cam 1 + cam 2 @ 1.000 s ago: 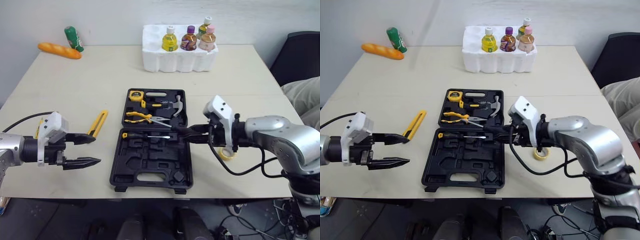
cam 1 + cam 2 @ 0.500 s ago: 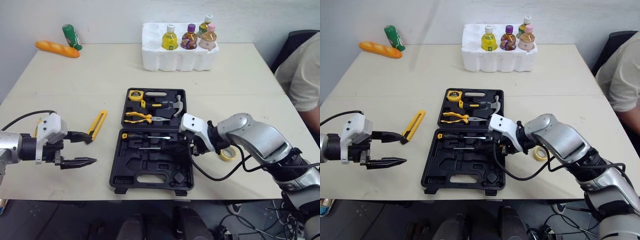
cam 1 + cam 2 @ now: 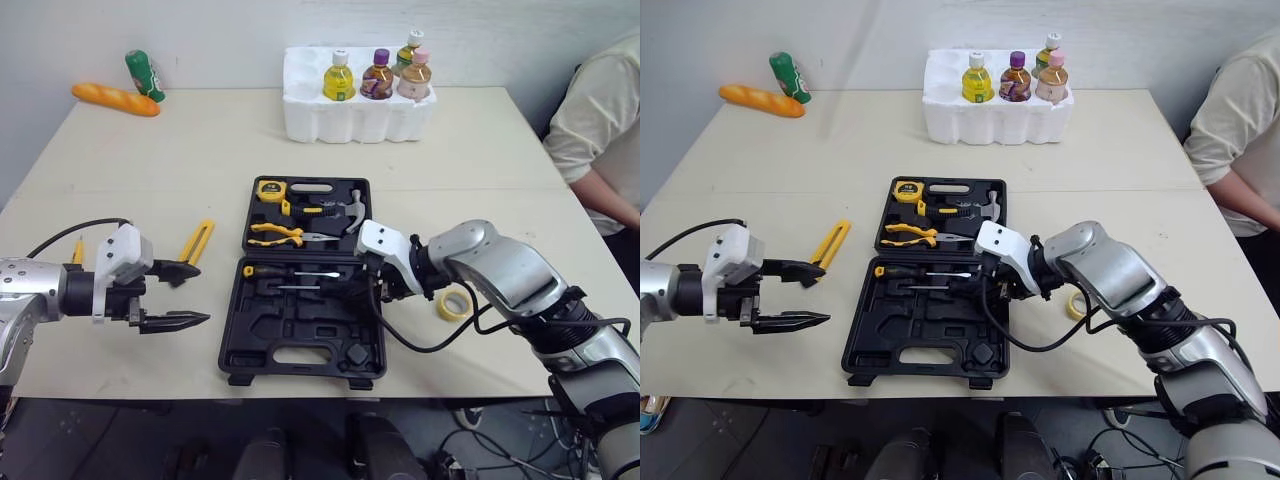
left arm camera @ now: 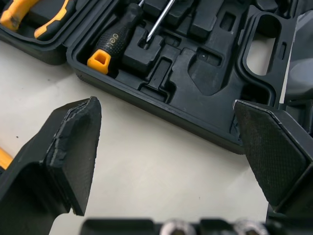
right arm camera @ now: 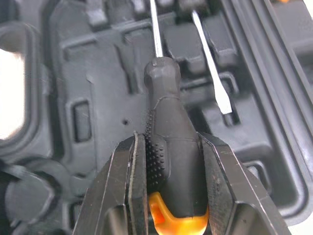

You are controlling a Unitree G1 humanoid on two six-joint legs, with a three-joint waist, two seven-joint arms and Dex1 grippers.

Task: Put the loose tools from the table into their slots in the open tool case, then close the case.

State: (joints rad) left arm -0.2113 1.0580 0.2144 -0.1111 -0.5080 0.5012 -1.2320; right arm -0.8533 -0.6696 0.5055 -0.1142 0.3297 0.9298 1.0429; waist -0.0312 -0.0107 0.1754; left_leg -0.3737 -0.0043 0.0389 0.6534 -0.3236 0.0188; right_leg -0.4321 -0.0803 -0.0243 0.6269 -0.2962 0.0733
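Left of the tool case (image 3: 300, 326), by its near half, the left gripper (image 3: 190, 294) hangs spread and empty, while the right gripper (image 5: 168, 139) clenches a black-handled screwdriver (image 5: 164, 85) low over that half's slots, likely to seat it; beyond, left of the case, a yellow knife (image 3: 196, 246) lies loose.

Matt black plastic tool case (image 5: 88, 63). In right gripper (image 5: 168, 139), screwdriver (image 5: 164, 98): stippled matt handle (image 5: 173, 166), shiny metal shaft (image 5: 156, 34). Rough pads (image 4: 271, 147) on left gripper (image 4: 166, 105).

One open tool case (image 3: 310, 318), two screwdrivers (image 3: 290, 272), four upright bottles (image 3: 339, 78), one tape roll (image 3: 455, 303), one yellow tool (image 3: 197, 243), perhaps a knife
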